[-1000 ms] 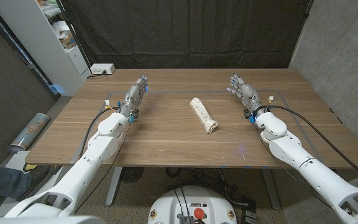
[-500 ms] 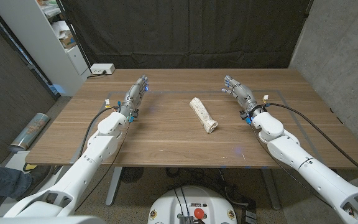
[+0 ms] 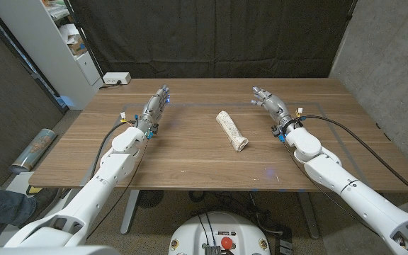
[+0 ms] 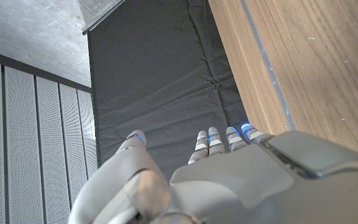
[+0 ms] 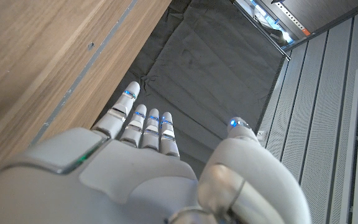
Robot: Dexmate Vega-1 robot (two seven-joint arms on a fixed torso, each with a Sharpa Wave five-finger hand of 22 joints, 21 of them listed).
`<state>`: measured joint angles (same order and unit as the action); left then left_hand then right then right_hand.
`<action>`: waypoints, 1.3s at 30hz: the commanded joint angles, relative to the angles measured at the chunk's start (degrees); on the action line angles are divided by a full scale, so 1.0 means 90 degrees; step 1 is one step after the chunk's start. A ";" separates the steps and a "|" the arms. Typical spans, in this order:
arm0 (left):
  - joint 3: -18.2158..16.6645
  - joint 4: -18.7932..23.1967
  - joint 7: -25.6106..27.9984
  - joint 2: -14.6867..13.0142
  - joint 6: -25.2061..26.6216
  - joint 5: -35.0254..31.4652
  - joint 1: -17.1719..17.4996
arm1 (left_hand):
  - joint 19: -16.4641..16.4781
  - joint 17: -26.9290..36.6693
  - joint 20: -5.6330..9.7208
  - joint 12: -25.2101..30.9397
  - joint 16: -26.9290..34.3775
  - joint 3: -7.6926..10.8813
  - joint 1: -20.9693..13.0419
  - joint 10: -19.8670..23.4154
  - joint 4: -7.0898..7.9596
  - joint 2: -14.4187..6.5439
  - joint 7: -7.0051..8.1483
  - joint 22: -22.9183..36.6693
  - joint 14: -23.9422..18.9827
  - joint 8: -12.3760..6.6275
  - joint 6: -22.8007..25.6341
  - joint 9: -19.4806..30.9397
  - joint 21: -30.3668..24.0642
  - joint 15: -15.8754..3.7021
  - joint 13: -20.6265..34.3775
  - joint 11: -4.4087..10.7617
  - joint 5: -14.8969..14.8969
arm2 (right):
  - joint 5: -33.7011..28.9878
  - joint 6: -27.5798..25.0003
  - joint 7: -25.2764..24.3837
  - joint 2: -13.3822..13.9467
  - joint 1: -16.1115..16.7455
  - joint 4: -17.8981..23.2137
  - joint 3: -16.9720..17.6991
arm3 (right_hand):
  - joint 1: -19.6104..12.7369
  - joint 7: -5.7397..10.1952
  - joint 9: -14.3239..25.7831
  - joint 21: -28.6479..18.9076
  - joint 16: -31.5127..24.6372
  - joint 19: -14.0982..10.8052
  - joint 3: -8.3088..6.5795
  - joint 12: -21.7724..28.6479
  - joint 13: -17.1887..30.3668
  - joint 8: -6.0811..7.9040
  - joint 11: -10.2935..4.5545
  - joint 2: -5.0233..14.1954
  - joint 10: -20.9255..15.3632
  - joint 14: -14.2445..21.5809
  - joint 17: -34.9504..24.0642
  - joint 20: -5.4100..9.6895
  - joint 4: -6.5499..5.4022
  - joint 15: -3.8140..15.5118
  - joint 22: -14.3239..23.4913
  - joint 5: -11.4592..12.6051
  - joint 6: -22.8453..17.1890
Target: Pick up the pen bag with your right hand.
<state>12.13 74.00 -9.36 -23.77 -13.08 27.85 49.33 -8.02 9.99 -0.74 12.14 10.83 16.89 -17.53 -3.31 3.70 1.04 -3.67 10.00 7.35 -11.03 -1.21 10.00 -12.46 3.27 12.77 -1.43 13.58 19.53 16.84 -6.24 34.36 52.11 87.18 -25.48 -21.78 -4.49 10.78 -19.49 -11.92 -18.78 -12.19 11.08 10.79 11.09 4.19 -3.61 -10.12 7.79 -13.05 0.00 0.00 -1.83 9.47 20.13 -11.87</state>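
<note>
The right hand (image 3: 270, 103) swung left across the far part of the table, drawing nearer the pen bag (image 3: 231, 129), its fingers outstretched and empty.

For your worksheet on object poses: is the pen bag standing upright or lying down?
Lying down. In the head view the pen bag lies lengthwise on the table, with neither hand touching it.

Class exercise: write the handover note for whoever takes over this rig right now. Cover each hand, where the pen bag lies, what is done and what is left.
Left hand: open, holding nothing, at the table's left side.
Right hand: open, holding nothing, to the right of the bag and apart from it.
Cream, tube-shaped fabric pen bag: lying on the wooden table near its middle, untouched.
Done: nothing gripped yet.
Left: bring the right hand to the bag, close on it, lift.
</note>
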 commanded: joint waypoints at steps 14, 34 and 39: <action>0.0026 -0.0108 -0.0077 0.0030 0.0014 -0.0037 -0.0108 | -0.0022 0.0037 -0.0082 0.0014 0.0006 -0.0007 -0.0054 0.0002 -0.0037 -0.0029 0.0003 0.0017 -0.0018 0.0000 0.0064 0.0019 0.0044 -0.0006 -0.0030 0.0020 -0.0022 | -0.1053 -0.0008 -0.0505 0.0087 0.0120 0.0270 -0.0072 | -0.0070 0.0142 0.0018 0.0167 -0.0050 0.0089 -0.0027 0.0055 0.0042 0.0046 0.0005 0.0010 -0.0071 0.0048 0.0010 -0.0090 0.0061 0.0053 0.0020 0.0041 -0.0094; 0.0066 -0.0287 -0.0187 0.0045 -0.0016 -0.0080 -0.0218 | -0.0037 0.0038 -0.0117 0.0012 0.0001 -0.0013 -0.0059 0.0005 -0.0058 -0.0042 0.0009 0.0019 -0.0023 0.0002 0.0091 0.0019 0.0069 -0.0014 -0.0058 0.0033 -0.0033 | -0.1777 -0.0289 -0.0683 0.0278 0.0147 0.0624 -0.0117 | -0.0092 0.0280 0.0023 0.0435 -0.0049 0.0423 -0.0012 0.0090 0.0063 0.0086 -0.0075 0.0023 -0.0184 0.0057 0.0023 -0.0352 0.0088 0.0036 0.0021 0.0055 -0.0237; 0.0067 -0.0296 -0.0219 0.0043 -0.0027 -0.0082 -0.0236 | -0.0037 0.0038 -0.0114 0.0012 0.0001 -0.0014 -0.0061 0.0006 -0.0063 -0.0046 0.0008 0.0019 -0.0026 0.0003 0.0097 0.0019 0.0072 -0.0014 -0.0064 0.0039 -0.0035 | -0.2039 -0.0449 -0.0734 0.0352 0.0152 0.0770 -0.0147 | -0.0100 0.0354 0.0024 0.0510 -0.0030 0.0498 -0.0005 0.0083 0.0069 0.0075 -0.0113 0.0022 -0.0178 0.0011 0.0030 -0.0493 0.0099 0.0022 0.0021 0.0062 -0.0229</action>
<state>12.65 71.85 -10.77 -23.42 -13.11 27.26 47.65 -8.21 9.99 -1.55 12.14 10.83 16.66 -17.53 -3.10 3.48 1.04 -3.58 9.99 7.23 -11.03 -0.70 10.00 -11.85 3.15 12.24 -1.23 13.34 5.41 15.12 -11.94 36.27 53.36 91.70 -26.34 -21.99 -1.72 10.77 -15.11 -11.92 -14.44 -12.19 11.53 11.12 11.53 3.38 -3.38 -11.37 8.00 -12.78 -3.91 0.48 -1.42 9.47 20.37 -13.82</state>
